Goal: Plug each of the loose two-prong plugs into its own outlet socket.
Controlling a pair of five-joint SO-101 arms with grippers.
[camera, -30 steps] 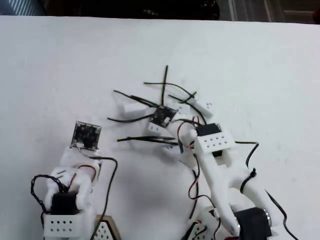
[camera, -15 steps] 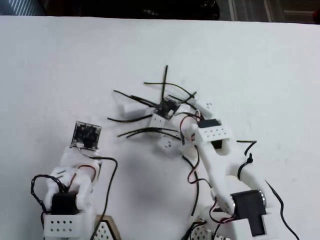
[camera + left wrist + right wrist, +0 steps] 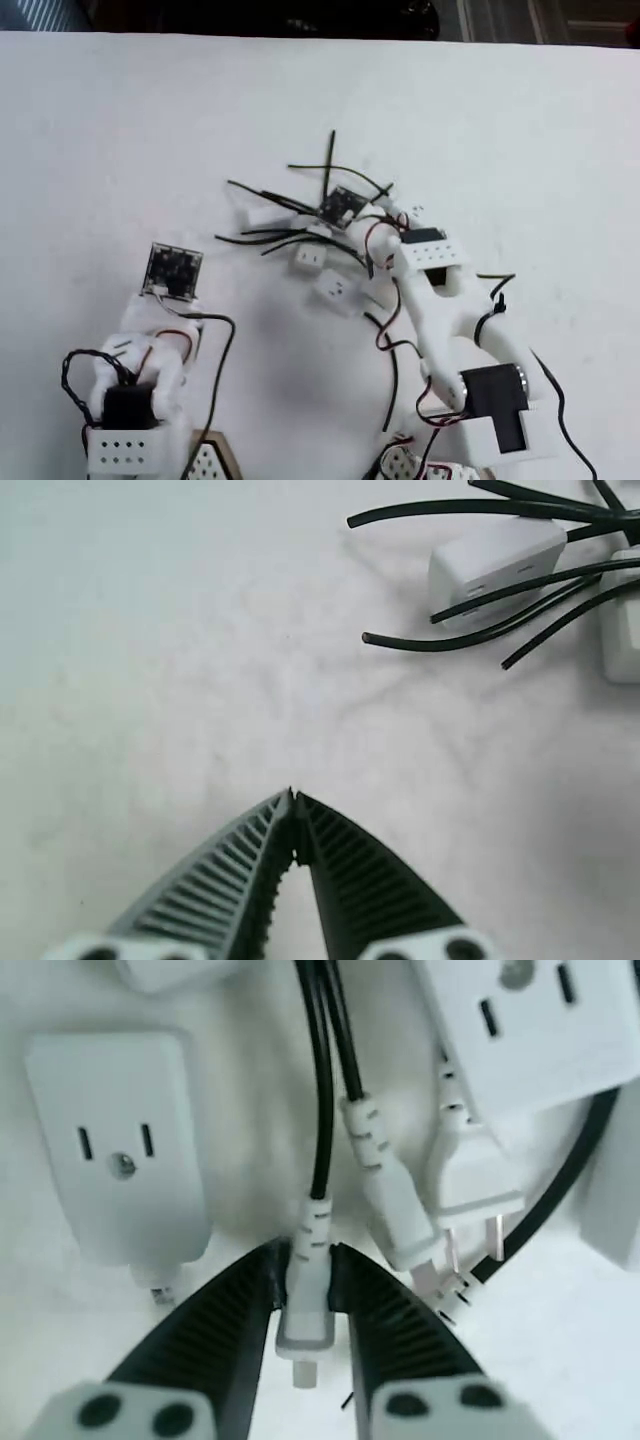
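My right gripper [image 3: 303, 1257] is shut on a white two-prong plug [image 3: 303, 1312] with a black cord. Two more loose white plugs [image 3: 395, 1205] [image 3: 470, 1182] lie side by side just beyond it. White outlet blocks sit on either side of the plugs, one [image 3: 120, 1150] with its socket face up, another [image 3: 530, 1020] further off. In the high view the right arm [image 3: 440, 300] reaches into the tangle of black cords [image 3: 300, 235] at mid-table. My left gripper [image 3: 293, 800] is shut and empty over bare table, short of an outlet block [image 3: 495, 565].
Two outlet blocks [image 3: 308, 258] [image 3: 335, 288] lie near the right arm, with others [image 3: 262, 217] [image 3: 412, 213] at the edges of the pile. The left arm [image 3: 140, 370] sits at the near left. White table [image 3: 120, 130] lies open to the left and at the back.
The right arm has pushed farther back into the pile, dragging the cords along. Two outlet blocks now lie uncovered beside it. The left arm has stayed put.
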